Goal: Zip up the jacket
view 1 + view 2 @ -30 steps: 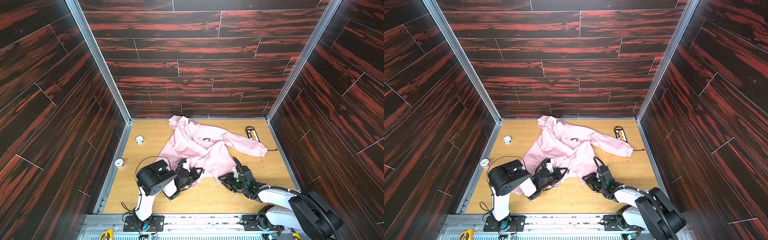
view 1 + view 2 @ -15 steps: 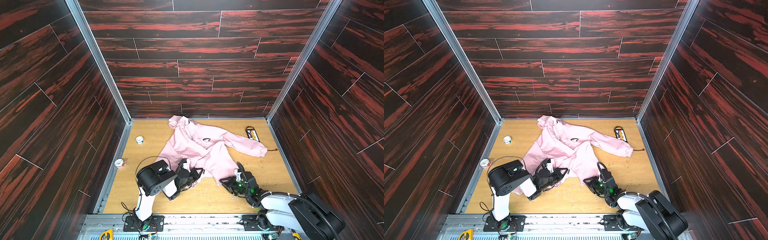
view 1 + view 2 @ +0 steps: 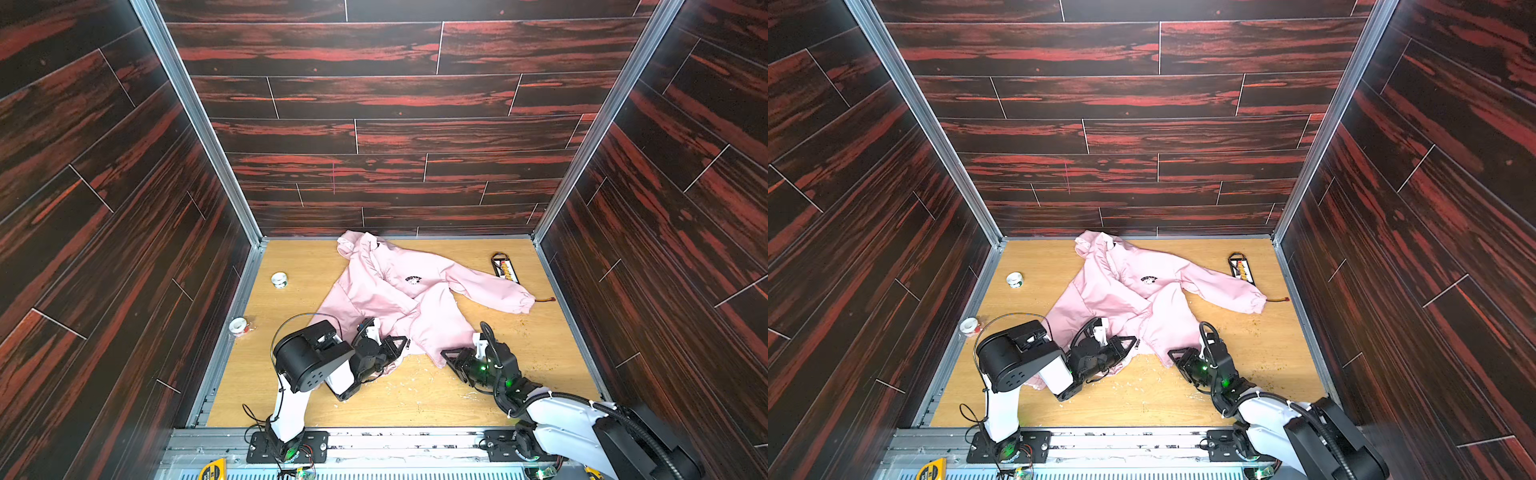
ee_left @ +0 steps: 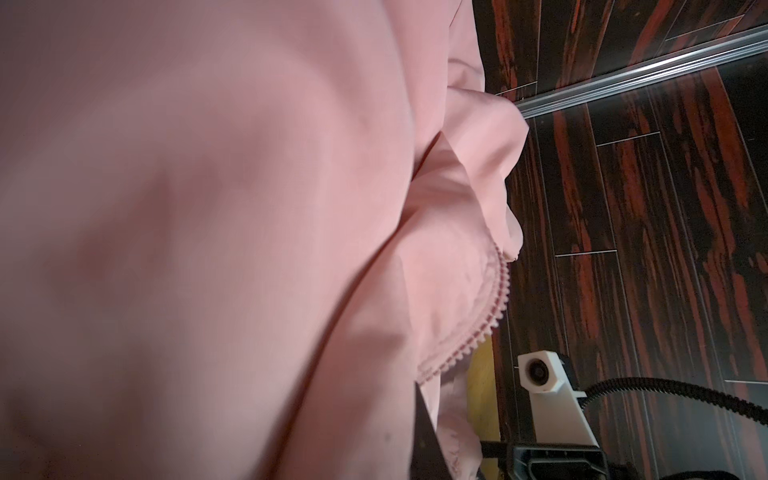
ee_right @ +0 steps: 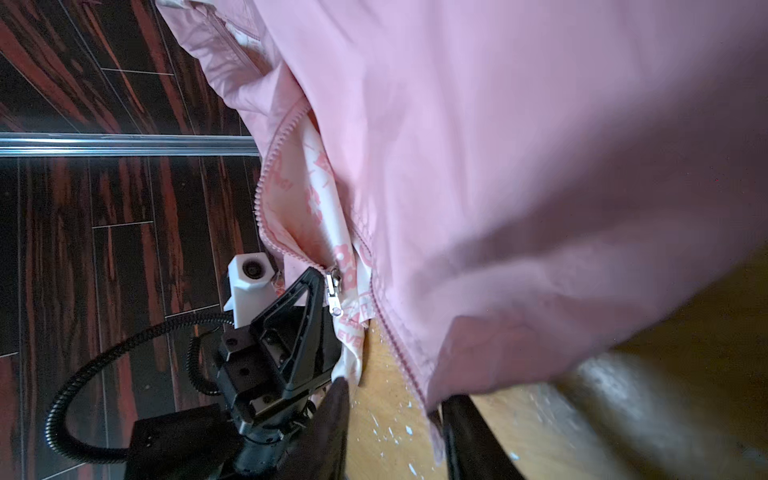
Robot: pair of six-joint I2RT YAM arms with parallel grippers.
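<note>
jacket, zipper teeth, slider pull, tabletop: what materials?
Jacket: thin woven synthetic, likely nylon or polyester; slight sheen, crisp folds. Zipper teeth: likely moulded plastic; pink, matte, chunky. Slider pull: metal; silvery glint. Tabletop: wood-grain laminate or plywood, can't tell which; smooth, white-flecked.

I mostly see the jacket [image 4: 208,208], pale pink cloth so close that it blurs and fills most of the frame in soft folds. Along one fold edge I can make out a single curved row of zipper teeth [image 4: 486,316]. The left tool [image 4: 426,436] shows only as one dark finger edge against the cloth. Past the fabric I catch a sliver of the yellow surface [image 4: 482,374], the other arm's white camera housing [image 4: 540,372] with its black ribbed cable [image 4: 665,384], dark red-streaked wall panels [image 4: 644,249] and a silver rail [image 4: 623,79].
</note>
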